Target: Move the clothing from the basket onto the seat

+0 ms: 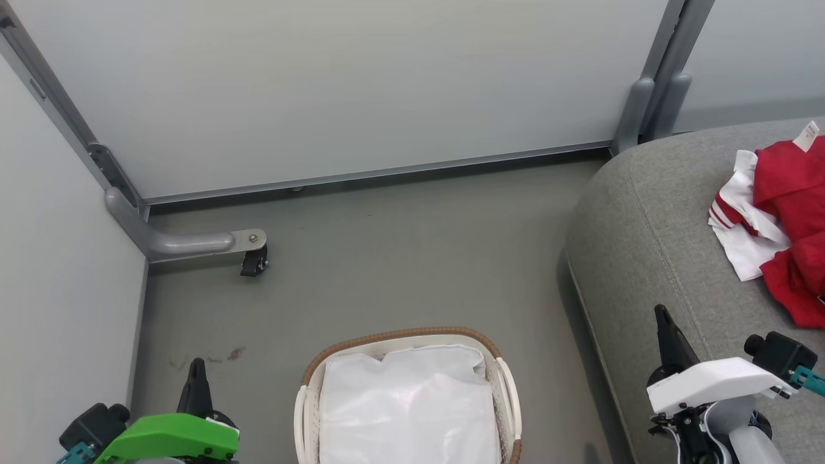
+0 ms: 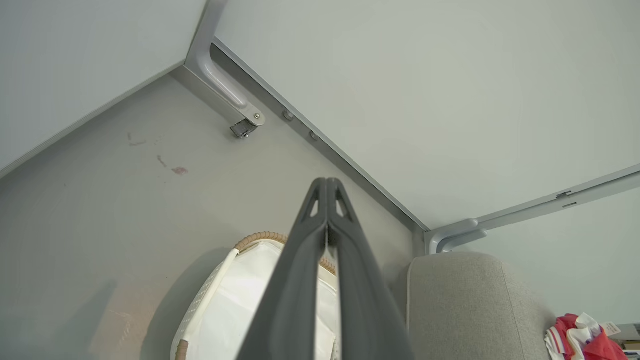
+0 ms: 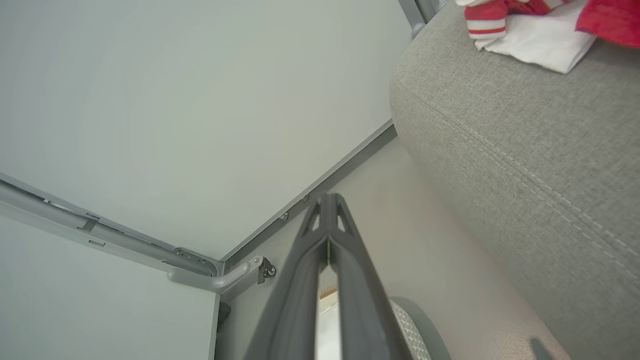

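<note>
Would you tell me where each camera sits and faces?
Head view: on the head, facing forward-down at basket and seat; left end effector lower left, right end effector lower right.
Left wrist view: on the left wrist, along its shut fingers toward the partition, basket below.
Right wrist view: on the right wrist, along its shut fingers toward partition and seat.
Shared: both wrist views show clothing on the seat.

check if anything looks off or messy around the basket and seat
Minor things only: the clothing lies in a crumpled heap on the seat, unfolded, and a small reddish smear marks the floor left of the basket. Nothing looks spilled or broken.
</note>
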You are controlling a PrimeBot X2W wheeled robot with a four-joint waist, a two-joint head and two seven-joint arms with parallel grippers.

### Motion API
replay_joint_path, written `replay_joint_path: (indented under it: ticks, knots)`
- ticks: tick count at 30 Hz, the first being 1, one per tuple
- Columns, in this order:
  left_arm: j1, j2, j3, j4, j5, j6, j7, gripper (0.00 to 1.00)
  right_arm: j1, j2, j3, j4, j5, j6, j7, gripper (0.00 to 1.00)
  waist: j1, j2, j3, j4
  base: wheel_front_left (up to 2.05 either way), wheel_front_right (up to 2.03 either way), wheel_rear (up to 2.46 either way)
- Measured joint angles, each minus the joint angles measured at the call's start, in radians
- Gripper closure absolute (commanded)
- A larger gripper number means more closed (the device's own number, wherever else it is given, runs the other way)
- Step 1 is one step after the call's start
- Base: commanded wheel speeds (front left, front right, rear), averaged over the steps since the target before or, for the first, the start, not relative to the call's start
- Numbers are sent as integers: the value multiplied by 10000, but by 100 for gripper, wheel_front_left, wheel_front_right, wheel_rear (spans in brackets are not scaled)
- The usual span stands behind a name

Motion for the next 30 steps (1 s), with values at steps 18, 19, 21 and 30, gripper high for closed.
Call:
replay_joint_path:
  ticks: [18,19,21,30]
  knots:
    - [-147,2,274,-362,-1942,-163,552,100,32,-17,-182,-288,2249,-2,585,100,0,0,-66,11,0,0,0]
    - [-150,2,290,-389,-2054,-173,596,100,32,-17,-190,-303,2366,-2,598,100,0,0,-70,12,0,0,0]
    - [-156,2,318,-428,-2255,-174,639,100,33,-19,-211,-334,2583,-2,675,100,0,0,-77,13,0,0,0]
    - [-268,4,462,-568,-3091,-251,903,100,38,-29,-301,-458,3563,-2,913,100,0,0,-110,20,0,0,0]
